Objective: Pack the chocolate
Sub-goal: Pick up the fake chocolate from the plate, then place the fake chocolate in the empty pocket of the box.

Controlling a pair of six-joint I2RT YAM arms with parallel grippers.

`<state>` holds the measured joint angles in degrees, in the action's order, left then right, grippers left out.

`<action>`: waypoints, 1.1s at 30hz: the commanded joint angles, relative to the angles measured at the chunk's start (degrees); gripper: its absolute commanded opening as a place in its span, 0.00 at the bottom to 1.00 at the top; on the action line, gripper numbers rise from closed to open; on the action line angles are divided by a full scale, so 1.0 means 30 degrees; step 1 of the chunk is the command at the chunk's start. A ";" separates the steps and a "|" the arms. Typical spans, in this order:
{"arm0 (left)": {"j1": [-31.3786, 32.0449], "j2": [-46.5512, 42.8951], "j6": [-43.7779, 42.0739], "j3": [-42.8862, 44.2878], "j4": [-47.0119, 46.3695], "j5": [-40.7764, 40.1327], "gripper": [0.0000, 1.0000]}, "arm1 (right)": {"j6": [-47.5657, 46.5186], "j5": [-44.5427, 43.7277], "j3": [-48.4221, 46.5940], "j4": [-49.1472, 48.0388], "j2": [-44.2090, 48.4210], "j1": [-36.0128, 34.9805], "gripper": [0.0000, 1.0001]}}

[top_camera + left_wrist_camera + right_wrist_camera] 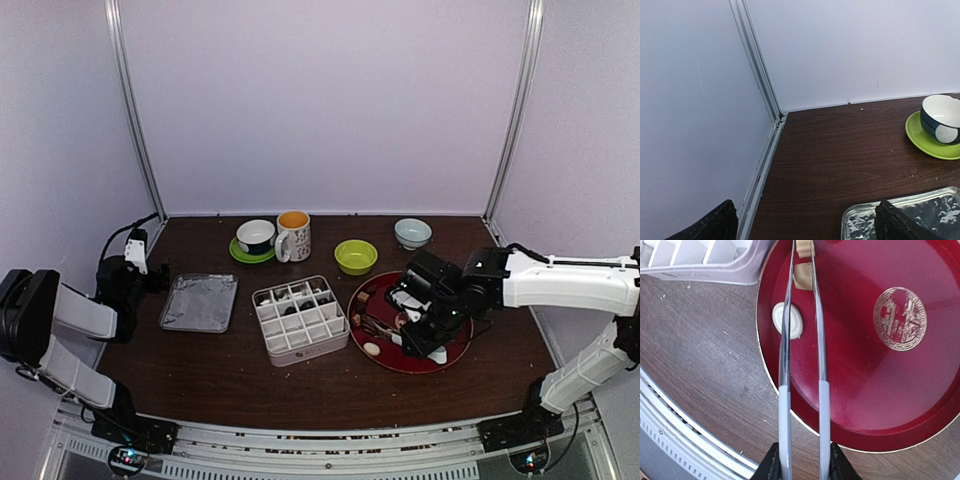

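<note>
Squeezing the tongs (pixel 785 365) with my right claw (pixel 805 466), nearly closed, over the red plate (pixel 865 390). A tan chocolate (pixel 803 276) shows between the tong arms, and a white chocolate (pixel 790 320) lies just beside them. My left claw (pixel 805 222) hangs wide open and empty by the foil tray (pixel 860 220).

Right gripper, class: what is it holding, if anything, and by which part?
The right gripper holds metal tongs, clamping their grey-sleeved handle end; the tips point away over the red plate.
</note>
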<state>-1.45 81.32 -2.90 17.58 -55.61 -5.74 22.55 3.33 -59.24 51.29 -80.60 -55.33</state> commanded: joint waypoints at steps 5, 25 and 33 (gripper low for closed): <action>-0.0125 0.0111 0.0174 0.0471 -0.0746 0.0155 0.98 | -0.1062 -0.0318 -0.1274 -0.0866 0.2171 -0.0451 0.20; -0.0122 0.0111 0.0167 0.0467 -0.0743 0.0145 0.98 | -0.2952 -0.0090 -0.3910 -0.3797 -0.2637 -0.1747 0.22; -0.0156 0.0111 0.0174 0.0467 -0.0761 0.0151 0.98 | -0.2974 -0.0342 -0.3908 -0.4375 -0.3111 -0.1770 0.26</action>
<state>-1.45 81.32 -2.90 17.61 -55.61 -5.74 14.28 4.34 -69.41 40.82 -89.41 -60.27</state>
